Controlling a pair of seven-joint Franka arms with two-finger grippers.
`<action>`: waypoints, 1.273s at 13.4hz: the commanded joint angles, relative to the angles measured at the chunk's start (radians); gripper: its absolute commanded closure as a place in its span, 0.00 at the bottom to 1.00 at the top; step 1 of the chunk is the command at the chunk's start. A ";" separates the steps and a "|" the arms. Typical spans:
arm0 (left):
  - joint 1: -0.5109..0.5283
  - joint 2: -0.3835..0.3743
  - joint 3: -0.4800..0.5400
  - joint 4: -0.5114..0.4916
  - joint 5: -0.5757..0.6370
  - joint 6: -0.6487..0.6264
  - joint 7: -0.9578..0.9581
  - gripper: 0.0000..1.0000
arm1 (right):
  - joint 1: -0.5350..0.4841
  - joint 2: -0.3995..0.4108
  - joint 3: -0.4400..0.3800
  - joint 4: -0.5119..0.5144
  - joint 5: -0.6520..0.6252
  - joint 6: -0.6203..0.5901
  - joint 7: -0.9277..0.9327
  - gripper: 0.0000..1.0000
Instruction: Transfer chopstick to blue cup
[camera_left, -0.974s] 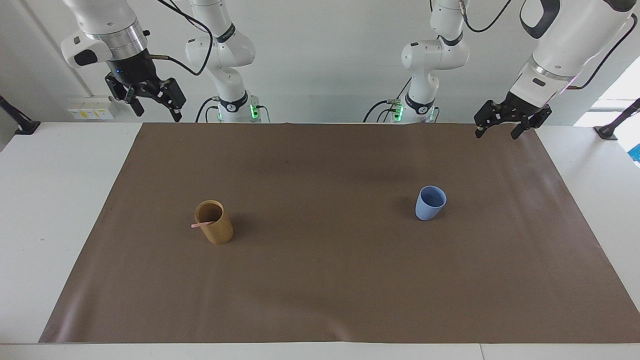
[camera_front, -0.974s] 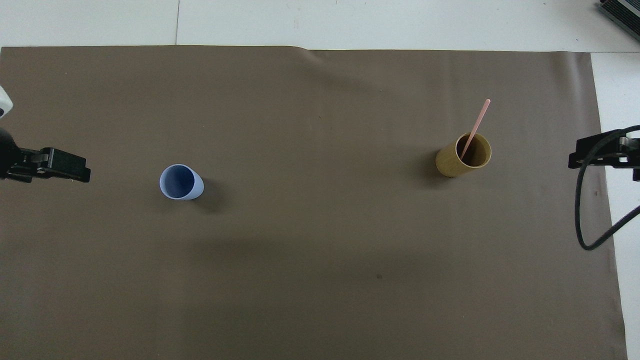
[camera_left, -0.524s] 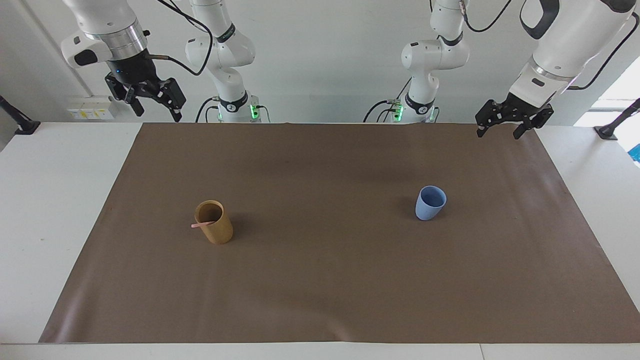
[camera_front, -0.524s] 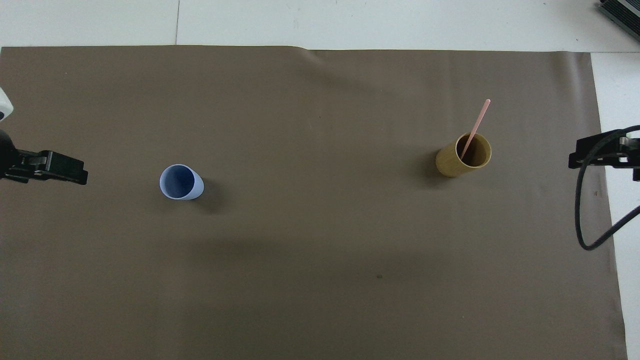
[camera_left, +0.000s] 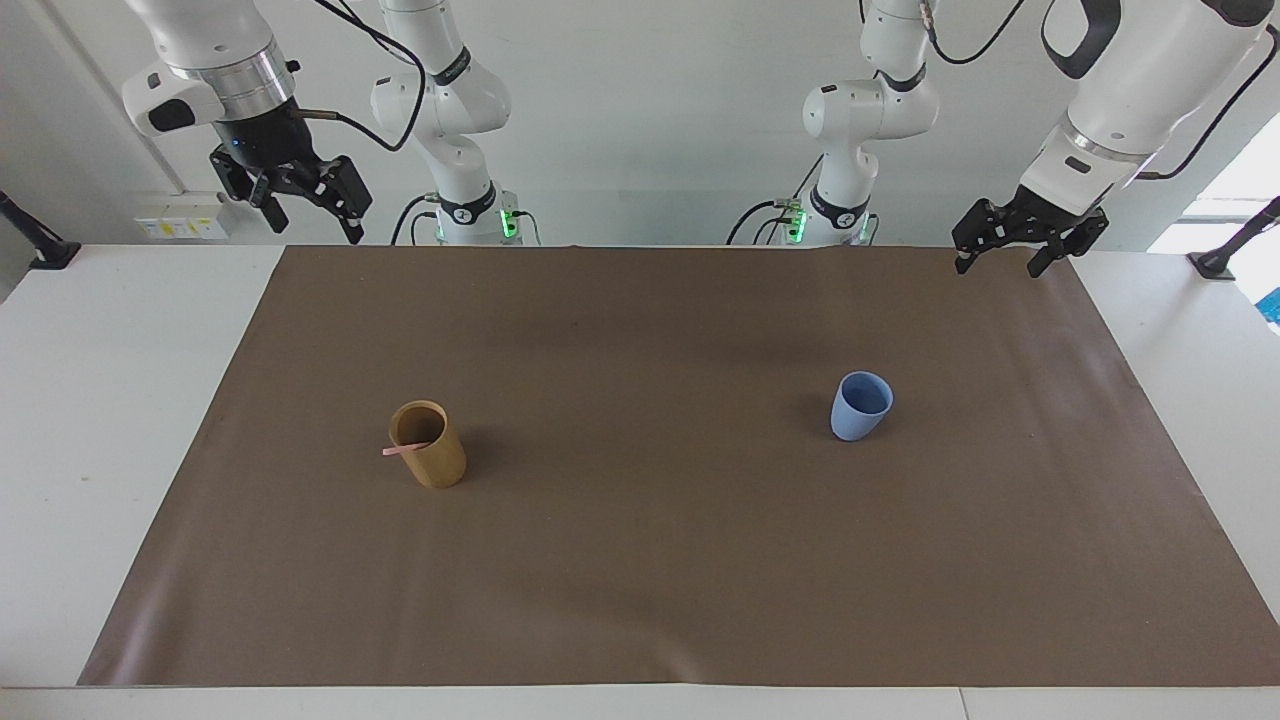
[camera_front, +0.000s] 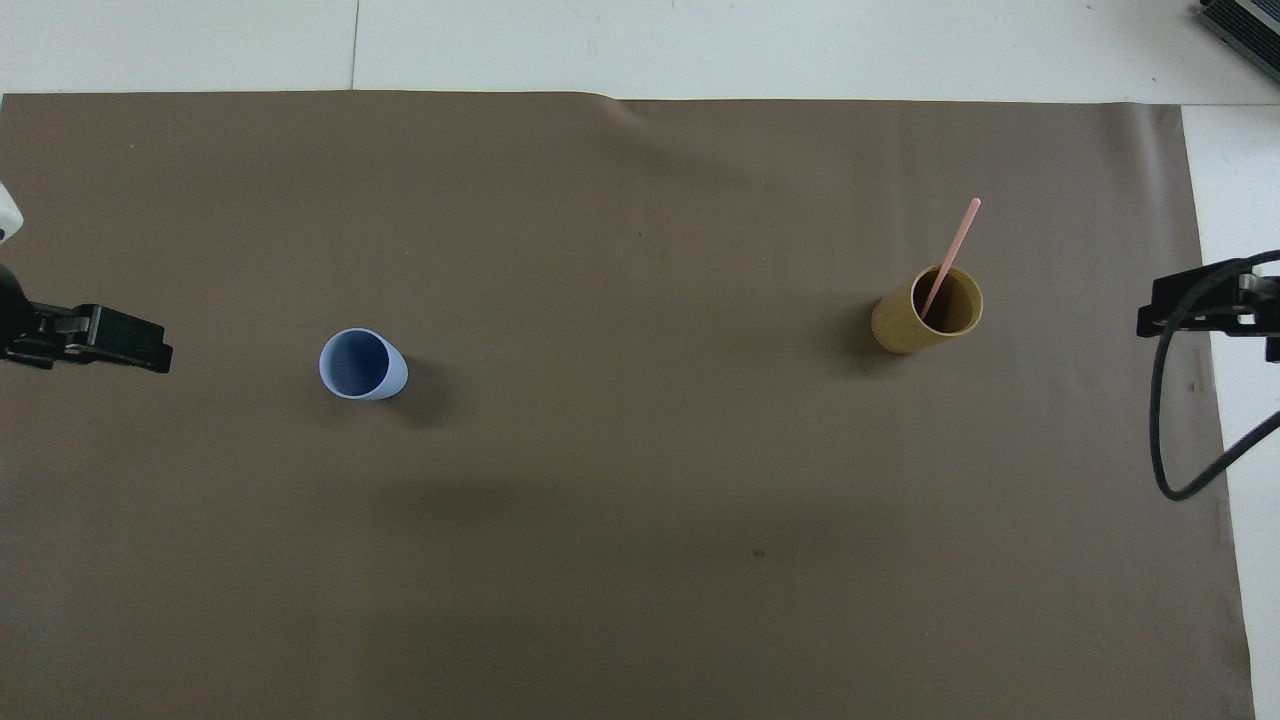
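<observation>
Nothing grasped yet: chopstick (camera_left: 404, 449) leans in the tan holder (camera_left: 429, 445) at the right arm's end of the mat (camera_left: 640, 560), top tipping toward twelve o'clock in the overhead view, well apart from the empty blue cup (camera_left: 860, 405) standing toward the left arm's end. Both pincers gape empty, right pincer (camera_left: 305, 205) and left pincer (camera_left: 1010, 248) raised over the mat's short ends. Next, I judge, the right pincer must drop onto the protruding stick and pinch it; against the earlier frames only the left pincer has edged slightly outward.

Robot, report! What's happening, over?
Left gripper and right gripper open, raised. Chopstick in tan holder. Blue cup empty. Nothing between.
</observation>
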 joint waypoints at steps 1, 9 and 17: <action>0.014 -0.031 -0.012 -0.023 0.011 -0.011 0.016 0.00 | -0.008 -0.018 0.004 -0.020 0.002 0.003 0.003 0.00; 0.020 -0.039 -0.011 0.000 0.013 -0.045 0.018 0.00 | -0.008 -0.018 0.004 -0.020 0.002 0.003 0.003 0.00; 0.022 -0.042 -0.011 -0.008 0.013 -0.042 0.016 0.00 | -0.008 -0.018 0.004 -0.020 0.002 0.003 0.003 0.00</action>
